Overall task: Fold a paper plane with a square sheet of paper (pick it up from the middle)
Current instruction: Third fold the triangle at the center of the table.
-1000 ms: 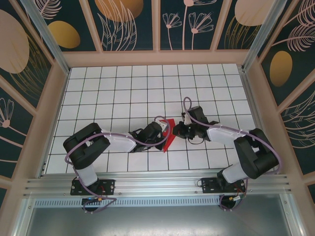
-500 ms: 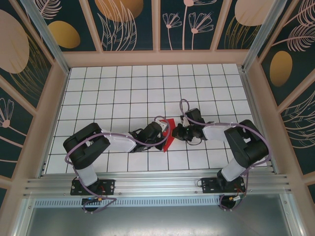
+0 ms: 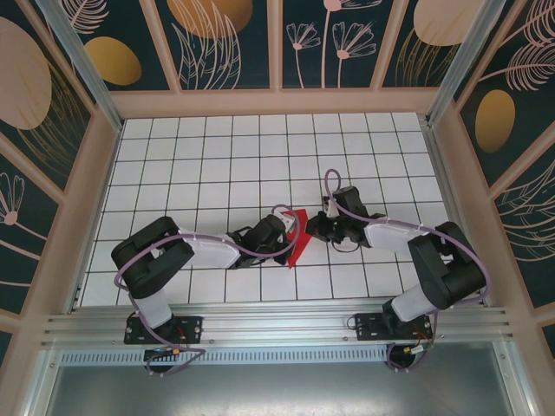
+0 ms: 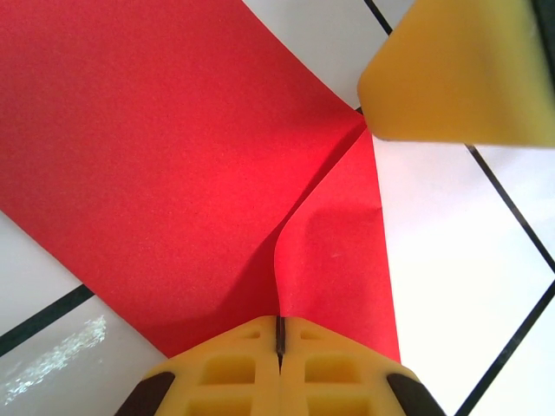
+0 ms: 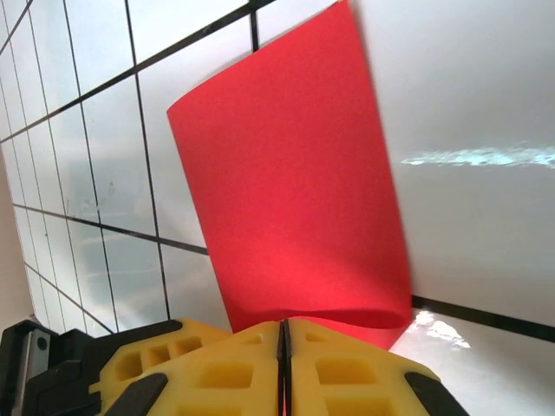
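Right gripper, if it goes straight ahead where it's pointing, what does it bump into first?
The thin red folded sheet of paper, probably; it curls up right ahead of the right gripper, seemingly touching it.

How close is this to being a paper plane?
Early days. Done: the red paper is already bent over on itself in a loose fold. In hand: the left tool and right tool are both shut on it from opposite sides. Left: there is no pointed dart shape and no wings yet, so most folds remain.
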### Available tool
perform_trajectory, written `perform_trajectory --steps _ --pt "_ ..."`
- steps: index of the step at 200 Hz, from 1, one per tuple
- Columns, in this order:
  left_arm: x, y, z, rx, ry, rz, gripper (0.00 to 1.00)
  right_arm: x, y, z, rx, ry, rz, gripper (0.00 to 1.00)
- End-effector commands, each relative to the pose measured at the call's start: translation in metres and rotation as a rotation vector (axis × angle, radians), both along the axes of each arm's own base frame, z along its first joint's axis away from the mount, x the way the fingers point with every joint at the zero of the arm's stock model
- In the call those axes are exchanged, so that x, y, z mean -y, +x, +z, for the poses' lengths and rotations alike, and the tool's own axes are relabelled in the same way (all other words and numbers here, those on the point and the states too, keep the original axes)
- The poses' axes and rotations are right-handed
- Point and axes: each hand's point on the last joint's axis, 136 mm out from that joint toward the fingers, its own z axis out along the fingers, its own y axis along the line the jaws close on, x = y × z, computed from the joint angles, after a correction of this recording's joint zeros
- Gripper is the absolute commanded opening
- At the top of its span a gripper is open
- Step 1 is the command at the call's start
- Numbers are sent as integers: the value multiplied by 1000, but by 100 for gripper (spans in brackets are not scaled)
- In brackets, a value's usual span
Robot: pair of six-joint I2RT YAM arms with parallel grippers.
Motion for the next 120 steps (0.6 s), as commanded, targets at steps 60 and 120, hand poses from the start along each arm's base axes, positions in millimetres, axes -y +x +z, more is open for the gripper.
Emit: perform_trajectory --steps 60,120 --pt "-5 -3 -8 -29 8 2 2 21 -13 -52 -108 -100 -43 10" --pt "-6 -4 -6 -27 6 7 2 2 -13 0 -23 16 -7 10"
